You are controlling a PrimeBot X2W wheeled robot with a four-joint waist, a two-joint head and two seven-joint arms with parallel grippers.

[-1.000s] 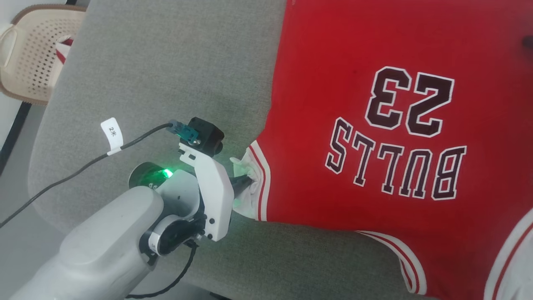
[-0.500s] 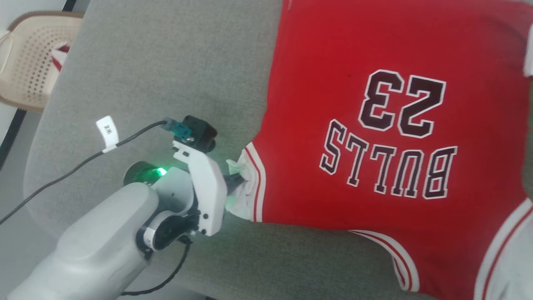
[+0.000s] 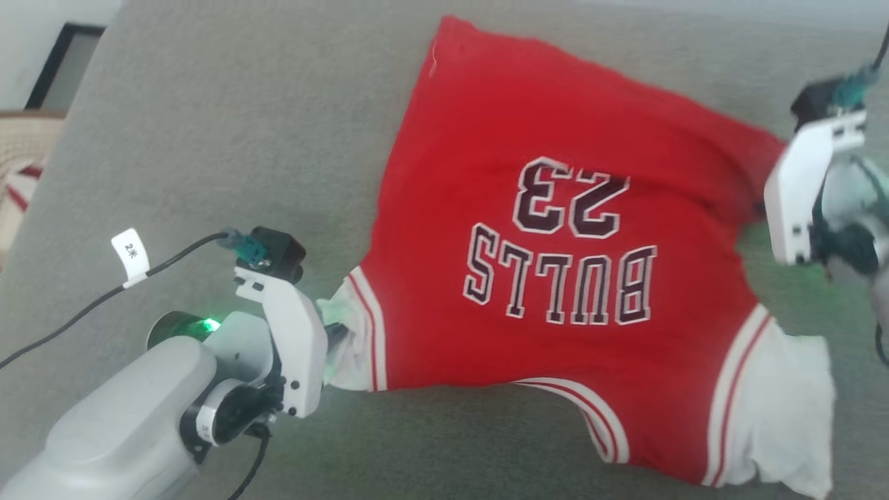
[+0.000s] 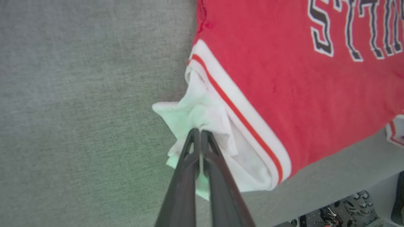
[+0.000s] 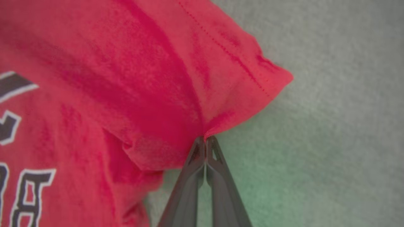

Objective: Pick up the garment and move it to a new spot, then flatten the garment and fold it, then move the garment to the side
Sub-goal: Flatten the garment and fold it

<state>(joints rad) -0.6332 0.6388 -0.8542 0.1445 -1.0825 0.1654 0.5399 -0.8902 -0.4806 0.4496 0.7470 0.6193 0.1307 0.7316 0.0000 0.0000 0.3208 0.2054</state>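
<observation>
The garment is a red jersey with dark white-outlined lettering, spread chest-up on the grey padded surface, collar toward me. My left gripper is at its left side, shut on the bunched white sleeve cloth; in the left wrist view the left gripper has its two dark fingers pressed together on the fabric. My right gripper is at the garment's right side. In the right wrist view the right gripper pinches a red edge of the garment, which rises in a taut fold.
A beige basket with red-and-white cloth in it peeks in at the left edge. A dark-framed panel stands at the upper left. The grey surface's front edge shows at the lower right of the left wrist view, with robot base parts below it.
The head camera has shifted, bringing the garment's right side and my right gripper into view. The right gripper has shut on the red edge. The left gripper still holds the white sleeve.
</observation>
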